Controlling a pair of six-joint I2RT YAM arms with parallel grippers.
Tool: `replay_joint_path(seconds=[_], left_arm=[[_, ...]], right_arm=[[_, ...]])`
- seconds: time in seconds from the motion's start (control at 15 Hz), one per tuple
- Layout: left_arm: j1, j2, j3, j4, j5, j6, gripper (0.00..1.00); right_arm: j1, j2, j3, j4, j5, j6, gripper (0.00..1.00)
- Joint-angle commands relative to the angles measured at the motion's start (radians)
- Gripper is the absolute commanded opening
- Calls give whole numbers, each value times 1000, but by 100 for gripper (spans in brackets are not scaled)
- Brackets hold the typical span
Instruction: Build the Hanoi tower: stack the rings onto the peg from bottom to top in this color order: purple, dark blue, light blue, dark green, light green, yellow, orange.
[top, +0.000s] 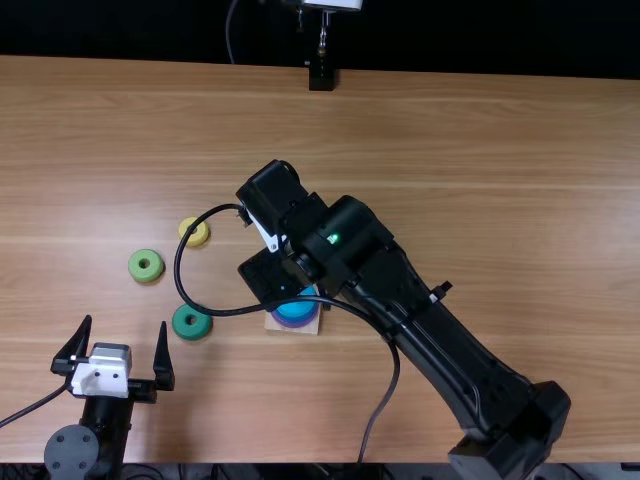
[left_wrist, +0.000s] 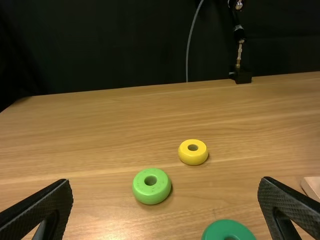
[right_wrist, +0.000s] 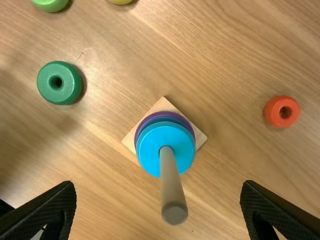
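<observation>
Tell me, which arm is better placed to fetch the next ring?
Likely the left. The dark green ring, next in order, lies near its open fingers. The right arm's open fingers hover over the peg, farther from that ring, and might need to clear the way for stacking.

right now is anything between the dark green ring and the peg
Nothing visible stands on the table between the dark green ring and the peg; in the top view, the right arm hangs over the peg and its cable crosses above that gap.
</observation>
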Motion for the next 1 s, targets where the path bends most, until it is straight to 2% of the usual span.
replay_joint_path(seconds=[0.0,0.27,0.33,0.6,0.8,0.93], left_arm=[[-7,-12,-30,-2,-6,0,100],[-7,-12,-30,-2,-6,0,100],[-7,-12,-30,-2,-6,0,100],[-7,-12,-30,-2,-6,0,100],[-7,-12,-30,-2,-6,0,100],[-7,-12,-30,-2,-6,0,100]], right_arm=[[6,10,3,19,1,2,100],[-18,-2,-89,353,5,-4,100],[-61,-38,-158,458,5,-11,100],[-248,-401,-461,910,3,-19,100],[-422,-604,-679,1059,-3,-19,100],[-510,-754,-836,1153,-6,-20,100]])
